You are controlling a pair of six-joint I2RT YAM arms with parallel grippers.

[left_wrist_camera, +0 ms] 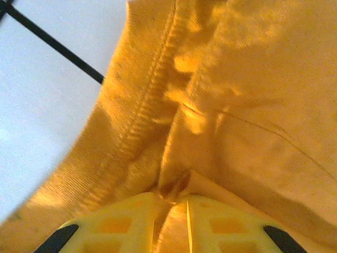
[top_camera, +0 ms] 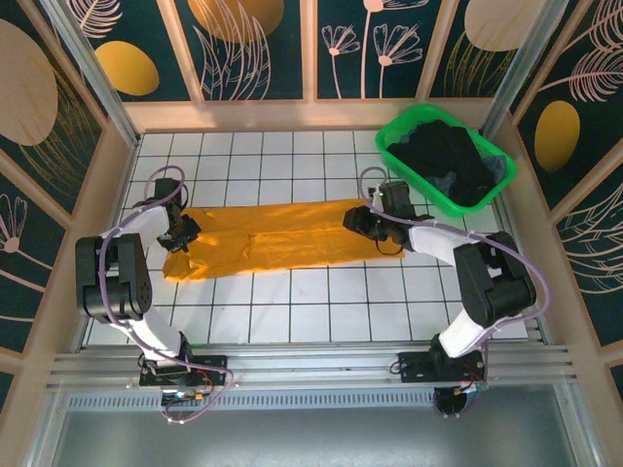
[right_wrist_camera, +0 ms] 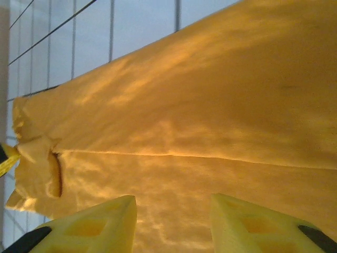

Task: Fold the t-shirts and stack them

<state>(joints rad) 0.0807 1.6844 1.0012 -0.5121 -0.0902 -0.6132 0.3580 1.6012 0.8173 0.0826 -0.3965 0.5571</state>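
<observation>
A mustard orange-yellow t-shirt point(top_camera: 277, 238) lies folded into a long strip across the middle of the tiled table. My left gripper point(top_camera: 182, 236) is at the strip's left end, slightly open over its hemmed edge point(left_wrist_camera: 171, 190). My right gripper point(top_camera: 362, 220) hovers over the strip's right end with its two fingers apart above flat cloth point(right_wrist_camera: 174, 158), holding nothing. Dark t-shirts point(top_camera: 450, 161) are piled in the green basket point(top_camera: 390, 133) at the back right.
The white tiled table point(top_camera: 321, 302) has free room in front of the strip. Wooden frame posts and patterned panels wall in the back and both sides. The metal rail with both arm bases point(top_camera: 292, 370) runs along the near edge.
</observation>
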